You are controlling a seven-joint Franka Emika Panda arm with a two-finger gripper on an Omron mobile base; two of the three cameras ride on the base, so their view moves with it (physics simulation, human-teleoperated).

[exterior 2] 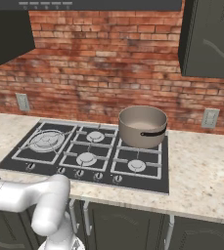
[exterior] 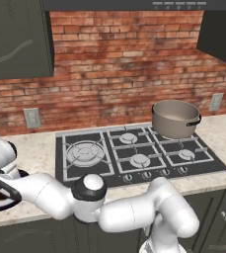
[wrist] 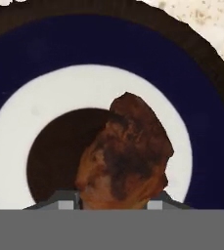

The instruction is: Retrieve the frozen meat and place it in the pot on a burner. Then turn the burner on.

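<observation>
Frozen meat (wrist: 128,154): reddish-brown chunk lying on a plate (wrist: 15,78), partly over the plate's dark round centre and partly over the white ring around it. Outward from the white ring come a navy band, then a dark rim. Speckled pale counter (wrist: 209,19) shows past the rim in the hand view.

Fingers (wrist: 111,201): the two tips sit just either side of the meat's near end, close against it; cannot tell whether they are clamped on it or short of contact.

Left base view: arm (exterior: 134,210) reaches low, away from the stove, toward the plate at the counter's front edge; the hand is down over the plate.

Pot (exterior: 175,118): grey metal, upright on the stove's back burner farthest from the plate, well apart from the meat. Its inside looks bare tan-grey.

Stove (exterior: 134,153): dark cooktop set in the counter, a row of knobs (exterior: 154,174) along its front edge. Brick wall (exterior: 124,64) behind it, with an outlet (exterior: 32,117) on the plate's side
</observation>
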